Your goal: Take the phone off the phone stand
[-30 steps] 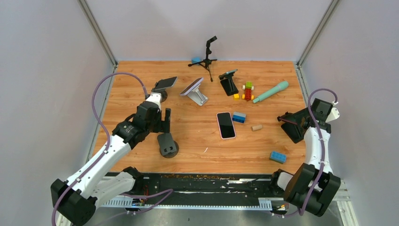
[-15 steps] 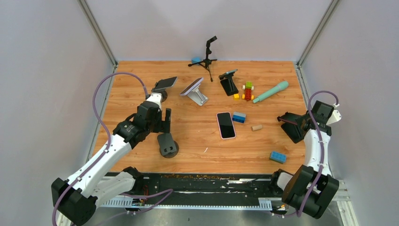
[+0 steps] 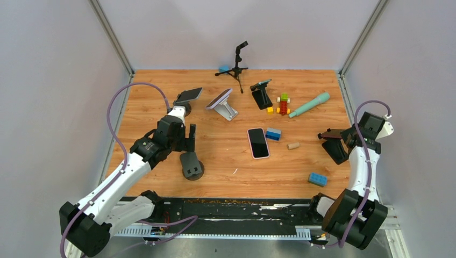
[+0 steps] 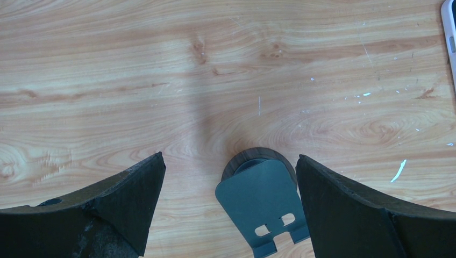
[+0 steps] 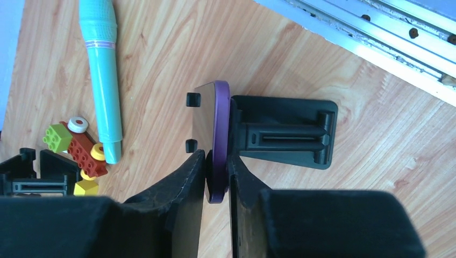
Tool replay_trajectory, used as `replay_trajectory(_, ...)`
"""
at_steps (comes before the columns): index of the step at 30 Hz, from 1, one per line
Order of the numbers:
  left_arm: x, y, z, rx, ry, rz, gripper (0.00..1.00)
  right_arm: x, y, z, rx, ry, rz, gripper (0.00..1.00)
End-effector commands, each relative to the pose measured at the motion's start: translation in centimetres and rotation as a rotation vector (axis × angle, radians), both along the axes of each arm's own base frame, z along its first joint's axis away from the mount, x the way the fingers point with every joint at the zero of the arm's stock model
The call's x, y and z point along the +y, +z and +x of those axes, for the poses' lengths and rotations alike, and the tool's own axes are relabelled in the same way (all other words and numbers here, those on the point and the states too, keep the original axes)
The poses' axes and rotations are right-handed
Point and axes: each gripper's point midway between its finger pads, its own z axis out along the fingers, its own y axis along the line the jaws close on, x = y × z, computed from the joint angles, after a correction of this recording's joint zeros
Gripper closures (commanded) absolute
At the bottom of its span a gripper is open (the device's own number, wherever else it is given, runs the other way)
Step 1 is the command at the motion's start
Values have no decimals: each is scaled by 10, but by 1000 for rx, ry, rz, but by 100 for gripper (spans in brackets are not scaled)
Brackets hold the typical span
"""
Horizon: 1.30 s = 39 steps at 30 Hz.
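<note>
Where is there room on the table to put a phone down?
Bare wood lies along the near edge, between the empty black stand and the blue brick. The back is crowded: tripod, phone stands, toy blocks, teal microphone.

the table [image 4: 161,64] is pale grained wood with a slight sheen and fine scratches, the phone stand [image 5: 285,134] looks matt black plastic, the phone [image 5: 220,134] has a smooth glossy purple edge, and the teal microphone [image 5: 102,70] is smooth plastic.

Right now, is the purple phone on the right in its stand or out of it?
In: the purple phone rests against the black stand, behind its lips; the right gripper pinches its edge.
</note>
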Motion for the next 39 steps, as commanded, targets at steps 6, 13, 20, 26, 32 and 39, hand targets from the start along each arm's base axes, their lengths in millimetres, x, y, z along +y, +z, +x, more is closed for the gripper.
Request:
replay_trajectory(6,-1,5,4,-12,4,-6,1,-15,38,16,-93,-30,-45,93)
replay_trajectory(13,-1,4,4,-11,5,-5,1,-16,48,17,-121,-43,-49,100)
replay_trajectory(20,-1,4,4,-9,5,-5,1,-18,66,22,-167,-42,-68,100)
replay_trajectory(26,-2,4,4,-9,4,-6,1,-18,89,32,-229,-30,-70,100)
replay_trajectory(32,-1,5,4,-15,6,-9,1,-15,97,36,-253,-14,-61,100)
replay_trajectory(39,-2,8,4,-24,7,-18,1,24,100,52,-323,186,63,100)
